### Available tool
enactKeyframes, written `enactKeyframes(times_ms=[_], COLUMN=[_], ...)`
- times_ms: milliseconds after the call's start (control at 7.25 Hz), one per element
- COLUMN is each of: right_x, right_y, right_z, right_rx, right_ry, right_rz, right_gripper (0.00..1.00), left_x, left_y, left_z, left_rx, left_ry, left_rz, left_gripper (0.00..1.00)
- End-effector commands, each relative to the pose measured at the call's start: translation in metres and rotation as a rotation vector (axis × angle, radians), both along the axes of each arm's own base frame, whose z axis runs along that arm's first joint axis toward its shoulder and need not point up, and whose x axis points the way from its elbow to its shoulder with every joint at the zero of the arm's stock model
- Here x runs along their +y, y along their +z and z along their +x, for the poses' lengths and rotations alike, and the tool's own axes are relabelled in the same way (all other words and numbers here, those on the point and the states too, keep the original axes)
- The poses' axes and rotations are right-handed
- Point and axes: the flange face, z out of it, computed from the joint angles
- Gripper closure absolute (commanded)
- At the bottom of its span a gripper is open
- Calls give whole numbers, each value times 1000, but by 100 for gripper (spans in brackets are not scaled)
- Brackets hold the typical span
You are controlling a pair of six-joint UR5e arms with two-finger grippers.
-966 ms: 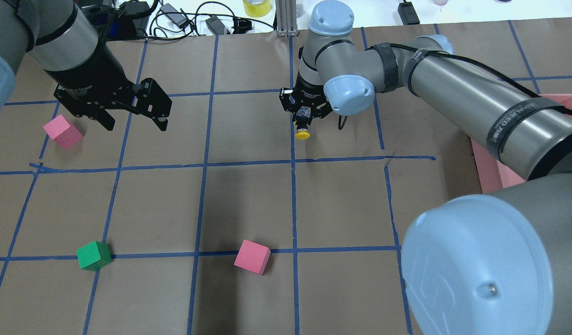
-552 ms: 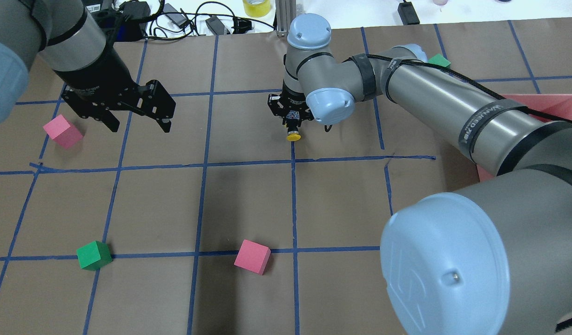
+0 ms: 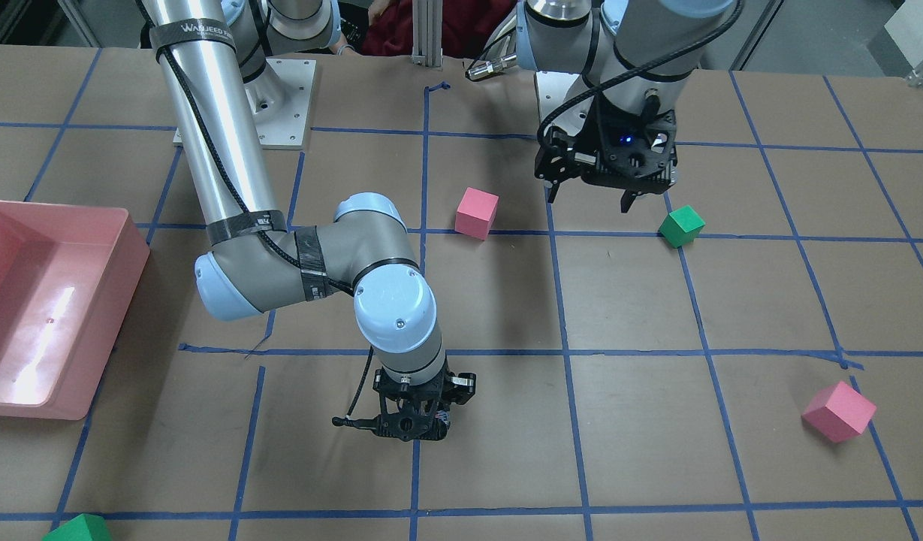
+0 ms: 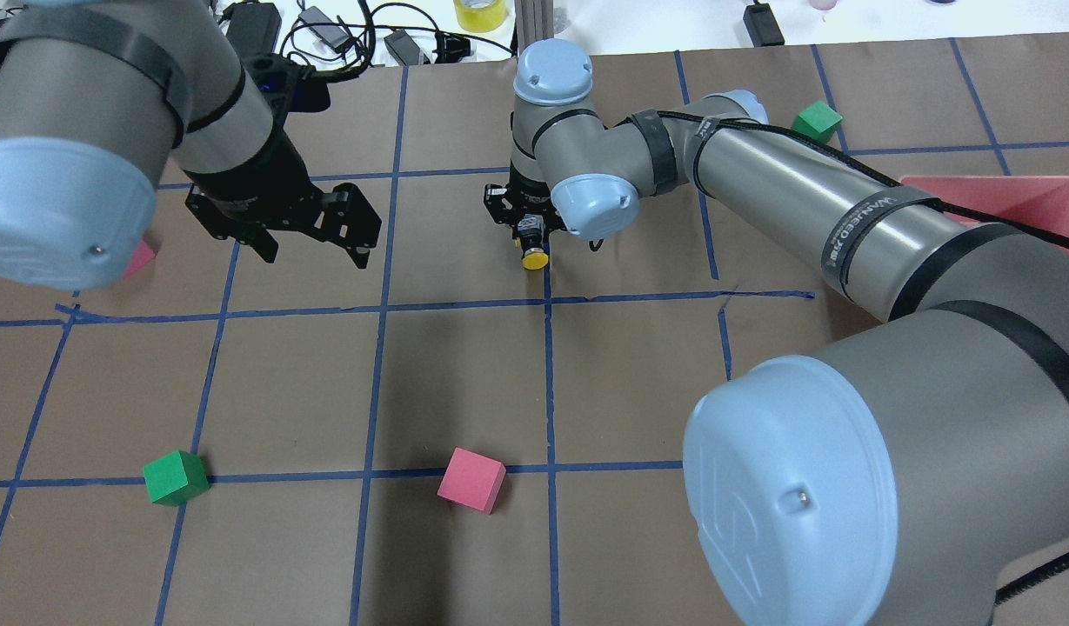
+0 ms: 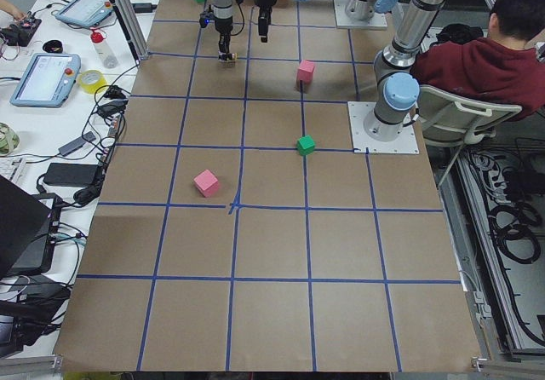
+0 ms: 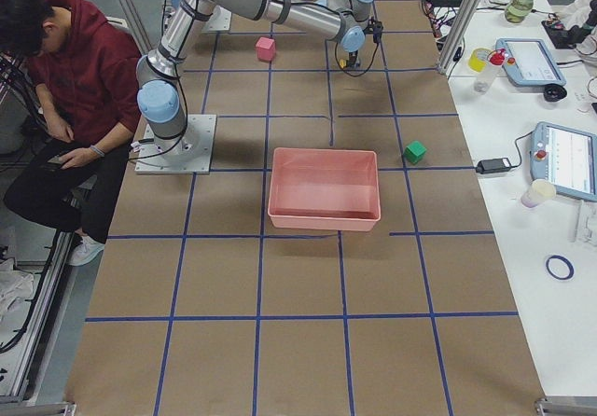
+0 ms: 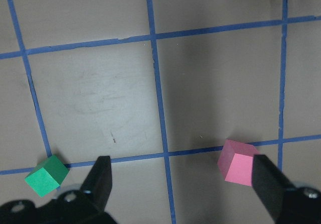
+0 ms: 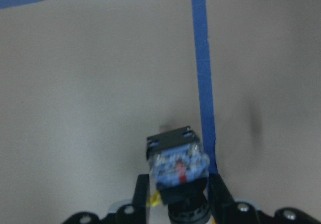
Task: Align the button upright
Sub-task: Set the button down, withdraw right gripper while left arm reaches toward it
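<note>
Front view: right gripper (image 3: 414, 430) low over the tape line (image 3: 414, 481); left gripper (image 3: 589, 201) well aside of the line, fingers spread, empty. Overhead: button (image 4: 534, 257) just beside the line, yellow cap visible. Right wrist view: fingers (image 8: 142, 190) pinch the button, boxy base outward, touching the line's edge

In the right wrist view, the button (image 8: 176, 164) blurred, yellow cap mostly hidden behind its base.
</note>
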Motion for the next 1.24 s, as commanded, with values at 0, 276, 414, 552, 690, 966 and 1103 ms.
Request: enactKeyframes(times_ms=[0,276,414,552,690,966,1103], right_x=[5,33,33,28,33,79,93], right_y=[29,83,84,106,149,242,267], right_z=[-1,-41,-80,-133,-181,-231,-241], right_rx=[-8,70,101,113,114,129,158], right_ry=[18,77,125,119,64,127,145], right_rz=[-28,4,7,-13,-41,-55,-83], right_gripper=[0,0,0,0,0,0,0], left_x=[9,24,31,40,43,36,30], left_y=[-26,-54,-79,-106,-130,-165,-184], left_z=[-7,-16,-35,-50,-57,-96,-114], left_rx=[6,-23,-16,3,27,93,100], left_ry=[9,60,20,-5,19,56,118], left_rz=[-19,7,-65,-151,-212,-345,-404], left_gripper=[2,10,10,9,9,12,13])
